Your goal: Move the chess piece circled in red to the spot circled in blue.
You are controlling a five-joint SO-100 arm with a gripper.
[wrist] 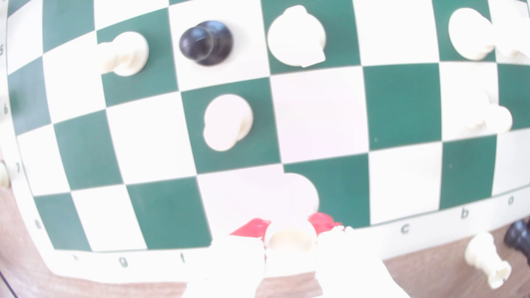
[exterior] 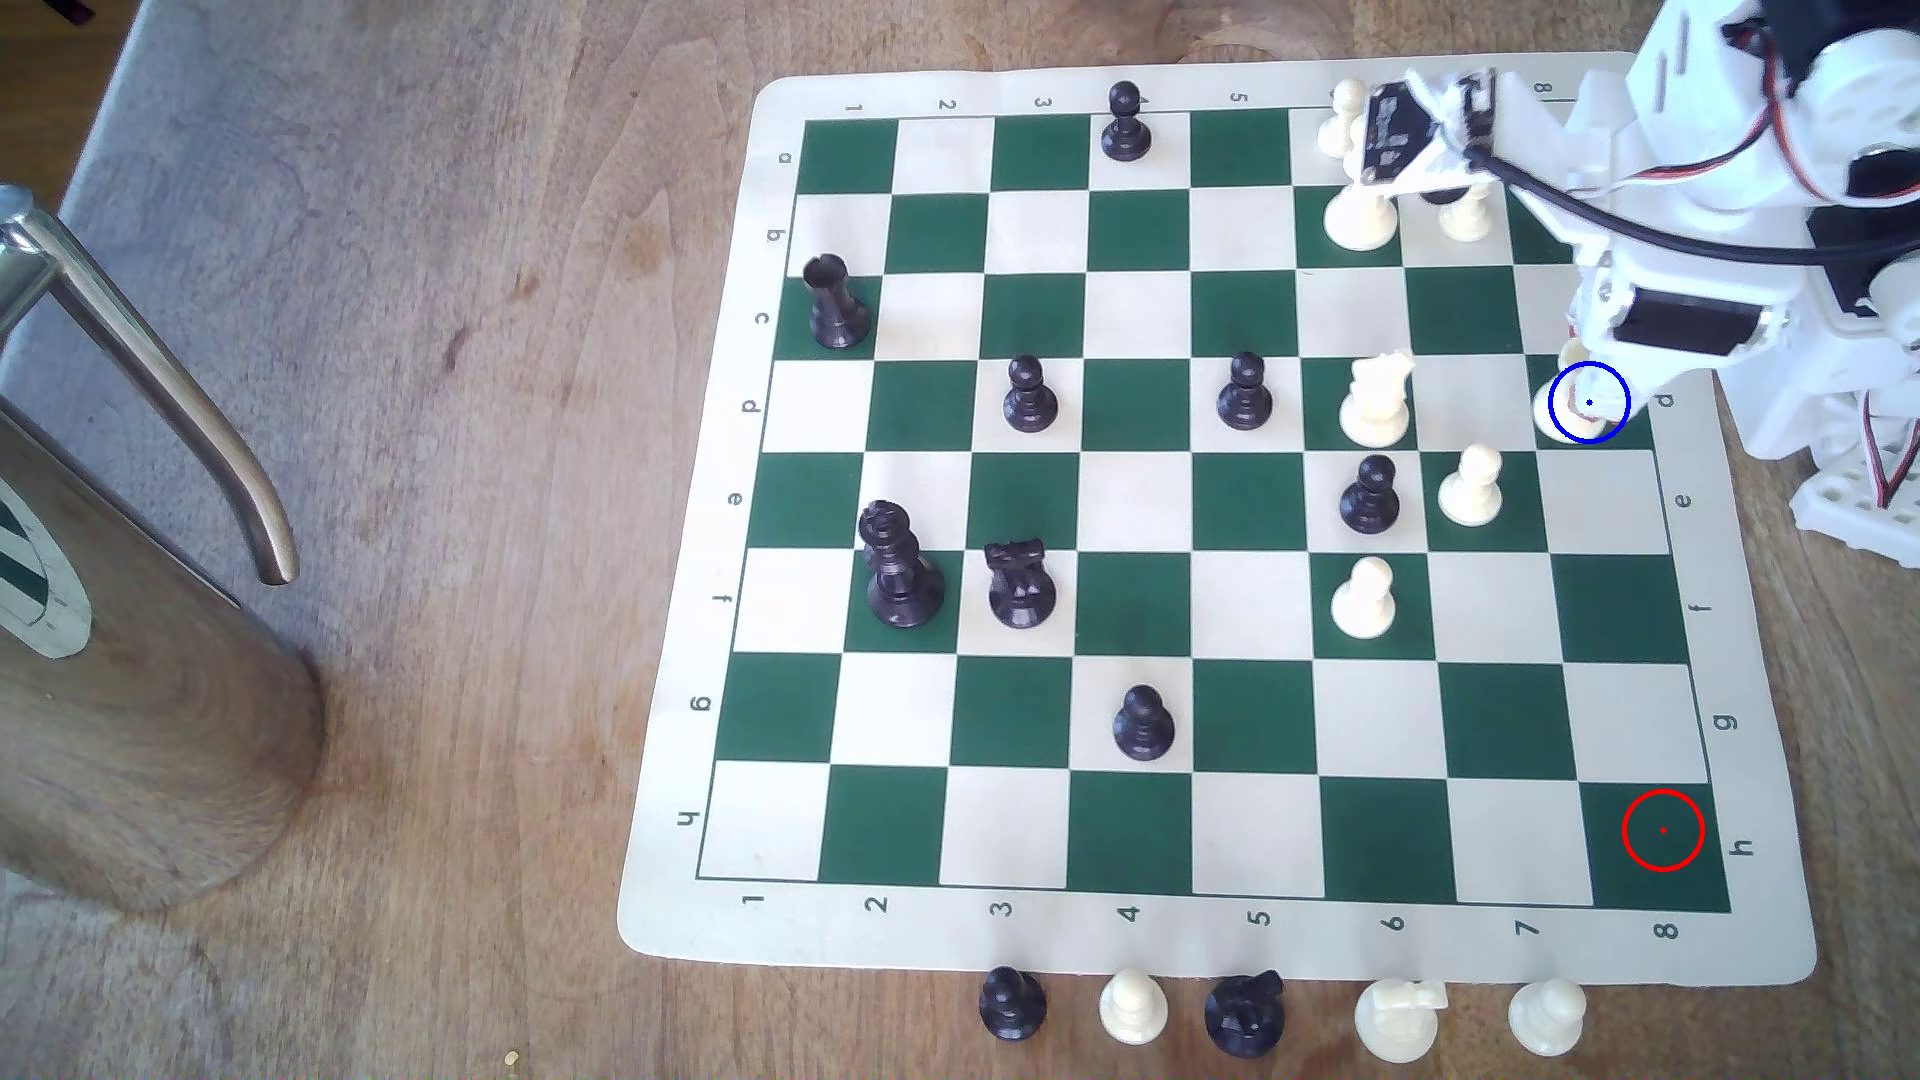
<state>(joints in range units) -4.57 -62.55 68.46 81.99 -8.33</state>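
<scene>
The cream-white rook (exterior: 1562, 424) stands inside the blue ring on the dark green square (exterior: 1638, 434) at the board's right edge in the exterior view. My gripper (exterior: 1587, 393) reaches down over it from the right. In the wrist view the red-tipped fingers (wrist: 252, 227) sit on both sides of the rook's notched top (wrist: 289, 242), and the gripper (wrist: 289, 229) is shut on it. I cannot tell whether the rook's base rests on the board. The green corner square with the red ring (exterior: 1663, 830) holds no piece.
A cream knight (exterior: 1377, 400), a cream pawn (exterior: 1470, 486) and a black pawn (exterior: 1369, 496) stand just to the exterior view's left of the rook. Captured pieces line the mat's near edge (exterior: 1247, 1013). A metal jug (exterior: 125, 623) stands at far left.
</scene>
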